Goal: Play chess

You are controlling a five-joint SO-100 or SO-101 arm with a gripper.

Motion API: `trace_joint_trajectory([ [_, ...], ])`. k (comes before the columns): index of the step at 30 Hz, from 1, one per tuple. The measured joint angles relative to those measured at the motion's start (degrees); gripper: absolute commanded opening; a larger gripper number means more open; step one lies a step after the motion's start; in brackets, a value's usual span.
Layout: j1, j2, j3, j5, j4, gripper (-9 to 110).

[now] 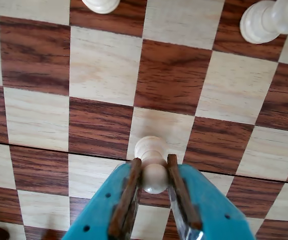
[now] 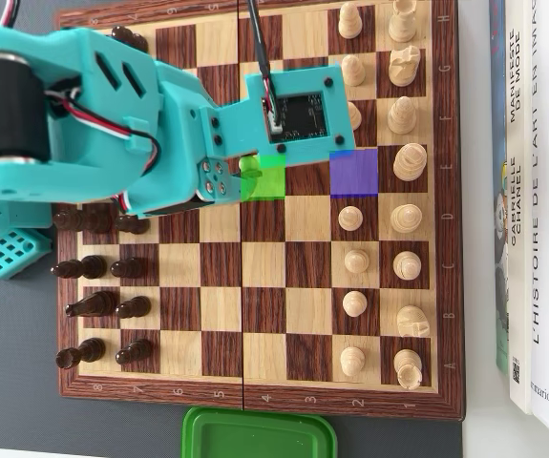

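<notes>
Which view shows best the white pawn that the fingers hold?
The wrist view: the white pawn sits plainly between the fingers, above the chessboard. In the overhead view the arm hides part of it, on the green square.

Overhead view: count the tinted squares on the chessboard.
2. A green square mid-board at the arm's tip; a blue square in the same row, two squares to the right, in the gap among the white pawns. The arm may hide others.
</notes>
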Motion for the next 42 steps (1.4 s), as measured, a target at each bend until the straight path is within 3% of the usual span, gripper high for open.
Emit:
trace_joint_trajectory([
  [42, 0.18, -2.72, -0.18, 0.00, -2.29, 7],
])
